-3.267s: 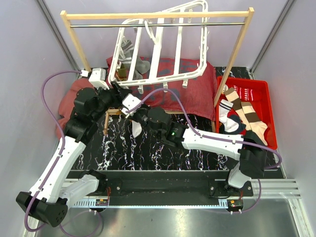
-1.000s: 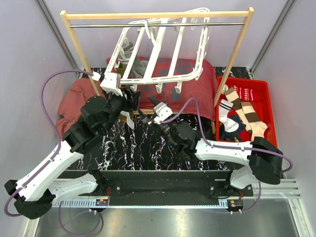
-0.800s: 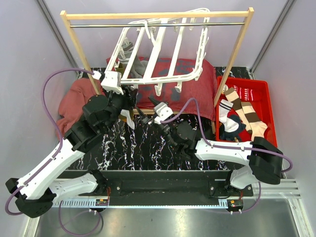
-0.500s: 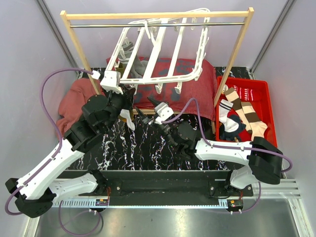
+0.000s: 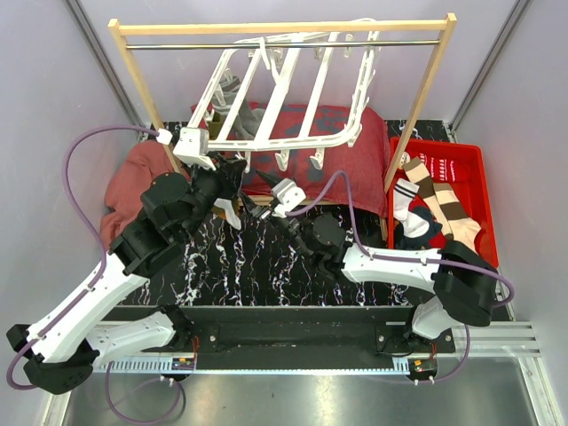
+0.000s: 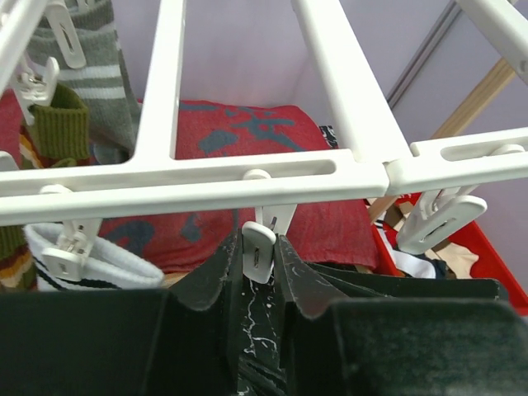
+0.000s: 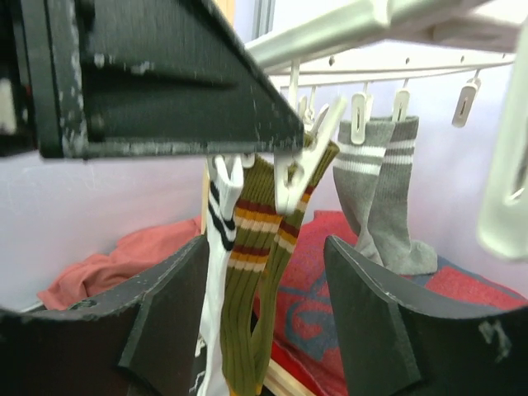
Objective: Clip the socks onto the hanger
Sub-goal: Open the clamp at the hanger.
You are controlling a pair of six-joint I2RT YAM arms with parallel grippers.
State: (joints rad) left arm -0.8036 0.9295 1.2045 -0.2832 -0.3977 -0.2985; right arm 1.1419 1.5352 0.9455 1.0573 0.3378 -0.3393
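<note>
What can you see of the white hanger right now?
The hanger is a white plastic rectangular frame with cross bars. It hangs tilted by its top hook from the rod of the wooden rail. Small white clips dangle beneath it. Grey striped socks, olive striped socks and a white sock hang clipped at its left side. The left gripper pinches one clip on the near bar.

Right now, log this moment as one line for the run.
left gripper: shut on clip of hanger | right gripper: open, holding nothing | socks: some clipped on hanger, others in red bin
</note>
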